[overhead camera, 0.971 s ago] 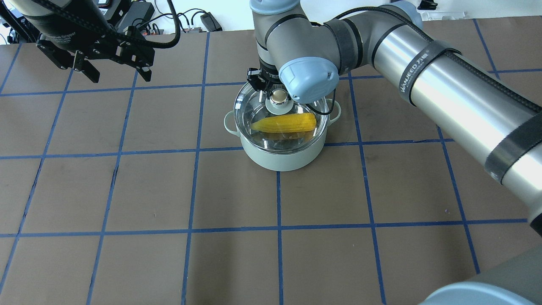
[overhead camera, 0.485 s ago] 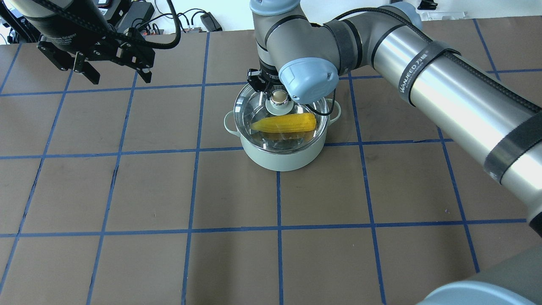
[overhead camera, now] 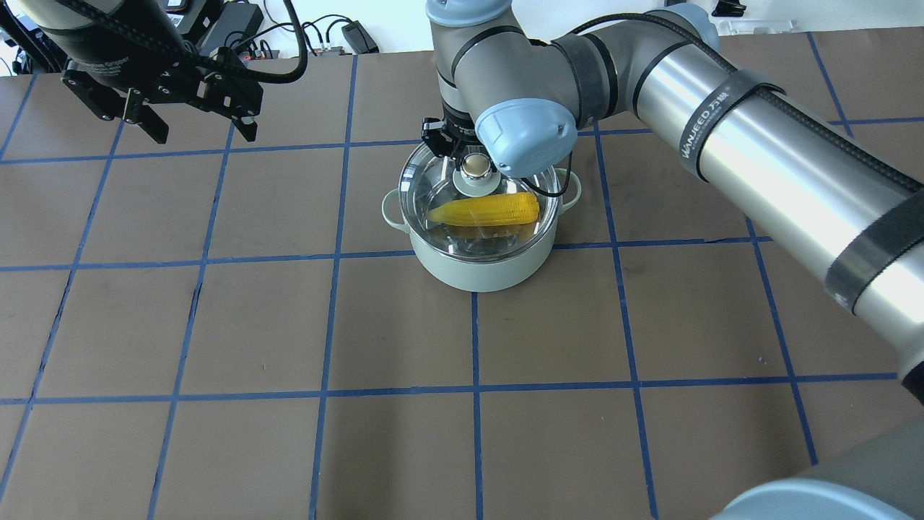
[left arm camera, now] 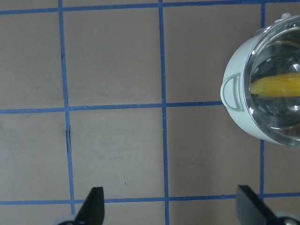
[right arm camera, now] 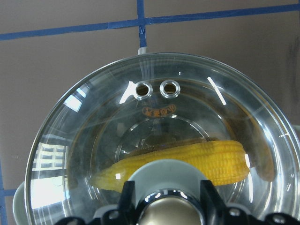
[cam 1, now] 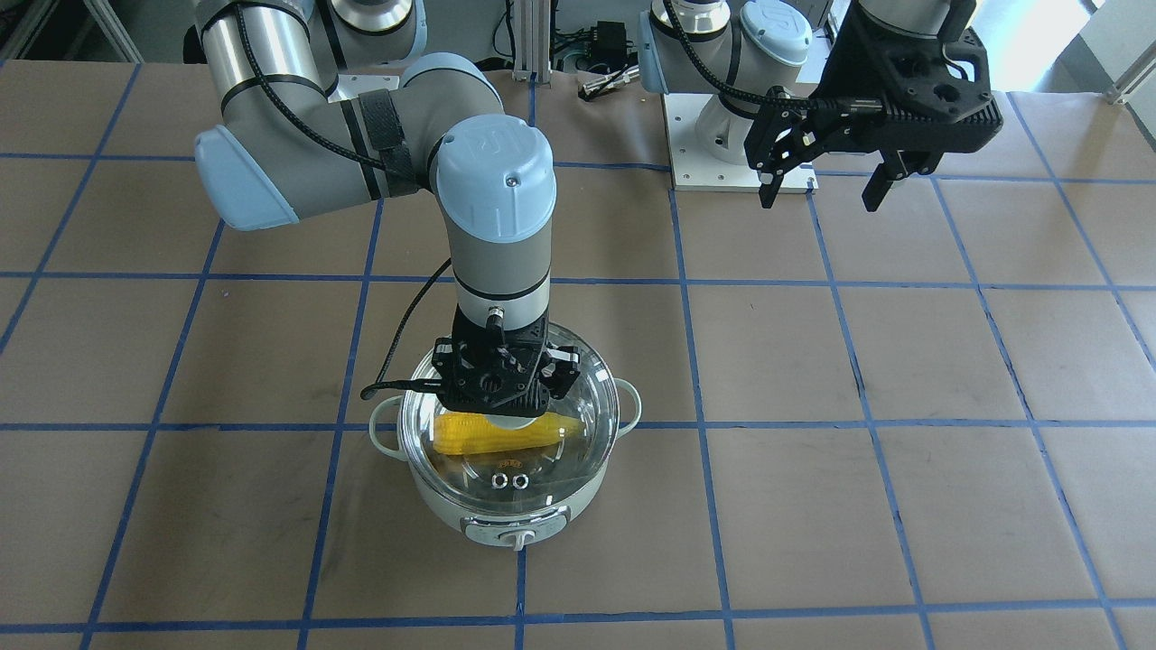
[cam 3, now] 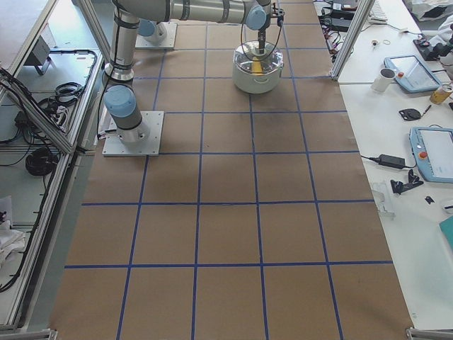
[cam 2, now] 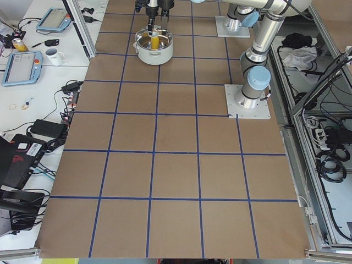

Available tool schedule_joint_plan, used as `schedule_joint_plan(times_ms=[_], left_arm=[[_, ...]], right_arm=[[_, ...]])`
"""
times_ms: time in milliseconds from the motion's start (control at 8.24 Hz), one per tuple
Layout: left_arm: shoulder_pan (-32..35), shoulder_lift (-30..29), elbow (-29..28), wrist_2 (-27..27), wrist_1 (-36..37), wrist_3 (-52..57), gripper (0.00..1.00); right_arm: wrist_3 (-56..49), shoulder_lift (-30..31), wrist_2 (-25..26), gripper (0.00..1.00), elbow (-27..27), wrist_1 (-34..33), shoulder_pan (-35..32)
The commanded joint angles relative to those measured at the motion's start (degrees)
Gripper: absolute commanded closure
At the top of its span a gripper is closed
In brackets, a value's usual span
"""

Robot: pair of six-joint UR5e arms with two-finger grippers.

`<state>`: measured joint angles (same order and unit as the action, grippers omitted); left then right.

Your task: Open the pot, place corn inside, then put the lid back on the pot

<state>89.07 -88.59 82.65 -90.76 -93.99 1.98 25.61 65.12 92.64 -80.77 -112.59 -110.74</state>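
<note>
Two-arm rig at lid-on stage, read L to R from overhead cam.

Far L, left gripper [overhead camera: 202,131]: hangs above table [overhead camera: 216,325], spread wide, holds nothing, well apart from pot [overhead camera: 476,273].

Centre, pot: sits over a blue tape line [overhead camera: 325,254], w/ corn [overhead camera: 484,210] lying flat inside, tapered end toward L, fully under glass. On top, lid [overhead camera: 426,182]: looks seated level on rim all round, w/ vent rings [cam 1: 498,481] toward pot's control-knob side.

Straight above, right gripper [right arm camera: 168,208]: points down, narrowed onto both sides of lid's knob [overhead camera: 474,165]. Reads as gripping it, tho can't confirm real pressure.

To R, right arm [overhead camera: 758,144]: reaches in across table to centre.

Looks near done, by judgement: corn in, lid on, only release + retreat to go.

Risks from here:
- Lifting away before opening enough: drags lid back up or skews it off rim.
- Opening unevenly: nudges knob sideways, slides glass, leaves it tilted on one edge.
- Pulling off sideways instead of straight up: clips knob, may shove pot across table.
- Pressing down further: loads glass dome for no gain.

Safest bet: open fully, then rise vertical.
</note>
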Motion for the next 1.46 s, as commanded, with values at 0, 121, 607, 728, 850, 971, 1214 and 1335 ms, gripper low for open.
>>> schedule_joint_plan(times_ms=[0, 121, 607, 728, 850, 971, 1214, 1335], left_arm=[[0.05, 0.00, 0.06, -0.03, -0.05, -0.05, 0.00], [0.05, 0.00, 0.06, -0.03, -0.05, -0.22, 0.00], [0.05, 0.00, -0.03, -0.03, -0.05, -0.23, 0.00], [0.05, 0.00, -0.03, -0.03, -0.05, -0.23, 0.00], [0.05, 0.00, -0.03, -0.03, -0.05, -0.23, 0.00], [0.05, 0.09, -0.03, -0.03, -0.05, -0.23, 0.00], [0.05, 0.35, -0.03, -0.03, -0.05, -0.23, 0.00], [0.05, 0.35, -0.12, -0.03, -0.05, -0.23, 0.00]], right_arm=[[-0.38, -0.26, 0.00, 0.87, 0.00, 0.00, 0.00], [-0.47, -0.35, 0.09, 0.87, 0.00, 0.00, 0.09], [-0.47, -0.35, 0.09, 0.87, 0.00, 0.00, 0.00], [-0.47, -0.35, 0.09, 0.87, -0.79, 0.00, 0.09], [-0.39, -0.35, 0.09, 0.87, -0.88, 0.00, 0.09], [-0.39, -0.26, 0.09, 0.87, -0.88, 0.00, 0.09], [-0.39, -0.26, 0.09, 0.87, -0.88, 0.00, 0.09], [-0.39, -0.26, 0.09, 0.87, -0.88, 0.00, 0.09]])
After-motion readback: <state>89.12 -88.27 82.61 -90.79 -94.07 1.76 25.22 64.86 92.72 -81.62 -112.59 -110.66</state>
